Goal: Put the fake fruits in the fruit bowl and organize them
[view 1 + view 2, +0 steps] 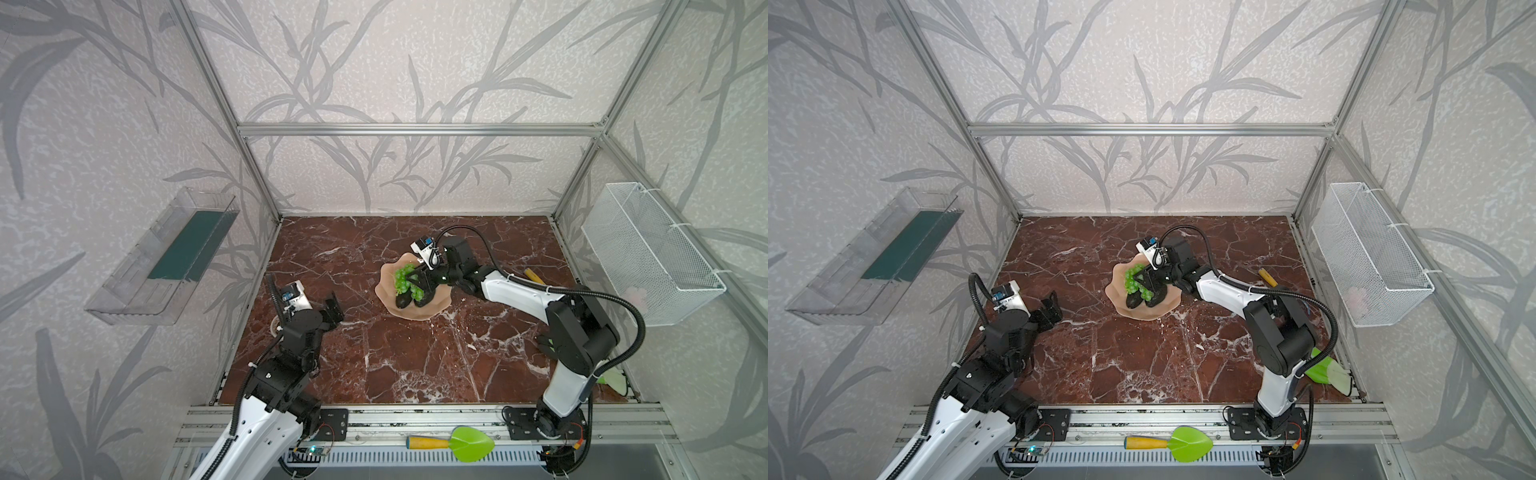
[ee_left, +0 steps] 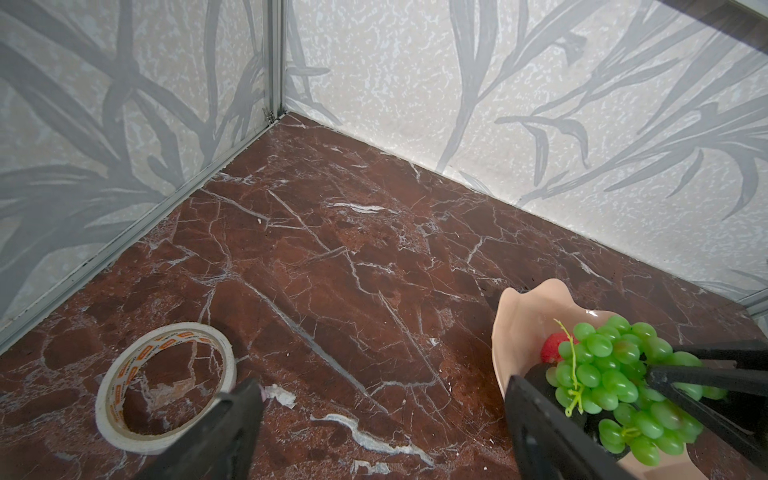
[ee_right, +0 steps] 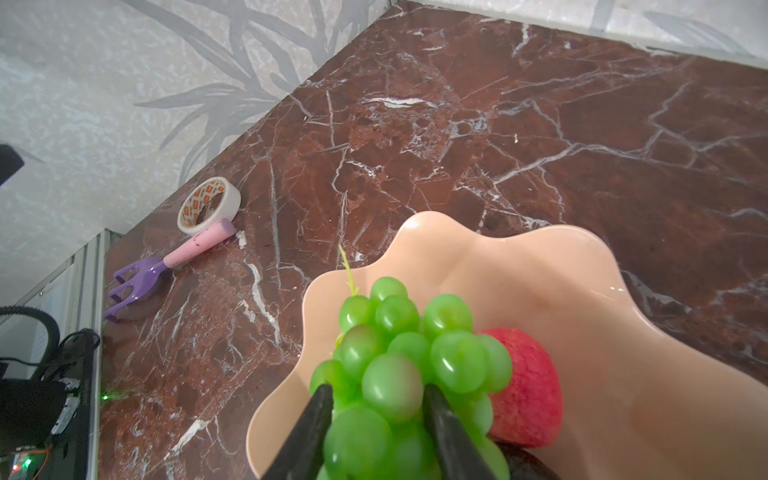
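Grapes (image 3: 399,365) sit inside the fruit bowl (image 3: 540,266), over the strawberry (image 3: 523,386) and the avocados (image 1: 402,301), with the right end effector (image 3: 377,390) clamped on them. It should settle the bunch low, then release slowly. The left end effector (image 1: 334,308) is apart and empty.

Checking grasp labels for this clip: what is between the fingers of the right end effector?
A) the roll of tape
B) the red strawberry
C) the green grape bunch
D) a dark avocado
C: in the right wrist view, the right end effector has its fingers pressed on either side of the grape bunch at the fruit bowl, while the strawberry lies untouched beside it.
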Controlling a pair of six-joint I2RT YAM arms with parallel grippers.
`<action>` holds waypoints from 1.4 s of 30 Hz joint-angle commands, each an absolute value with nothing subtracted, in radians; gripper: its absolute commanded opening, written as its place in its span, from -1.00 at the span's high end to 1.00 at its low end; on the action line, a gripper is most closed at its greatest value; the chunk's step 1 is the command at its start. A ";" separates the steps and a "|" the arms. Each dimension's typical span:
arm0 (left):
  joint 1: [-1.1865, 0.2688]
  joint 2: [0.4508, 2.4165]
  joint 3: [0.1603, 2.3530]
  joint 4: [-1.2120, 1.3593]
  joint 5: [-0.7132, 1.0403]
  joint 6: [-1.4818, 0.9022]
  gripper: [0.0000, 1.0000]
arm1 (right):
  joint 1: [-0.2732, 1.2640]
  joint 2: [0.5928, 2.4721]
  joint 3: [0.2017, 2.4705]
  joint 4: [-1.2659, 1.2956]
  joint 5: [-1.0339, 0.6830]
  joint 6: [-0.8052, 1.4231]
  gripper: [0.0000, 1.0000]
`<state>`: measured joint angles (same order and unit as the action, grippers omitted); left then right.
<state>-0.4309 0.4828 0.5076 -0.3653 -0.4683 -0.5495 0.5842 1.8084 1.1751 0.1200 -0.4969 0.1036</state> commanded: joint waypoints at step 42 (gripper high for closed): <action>-0.143 1.199 0.214 0.833 -0.486 -0.062 -0.99 | 0.345 1.447 0.350 0.937 0.583 -0.169 -0.98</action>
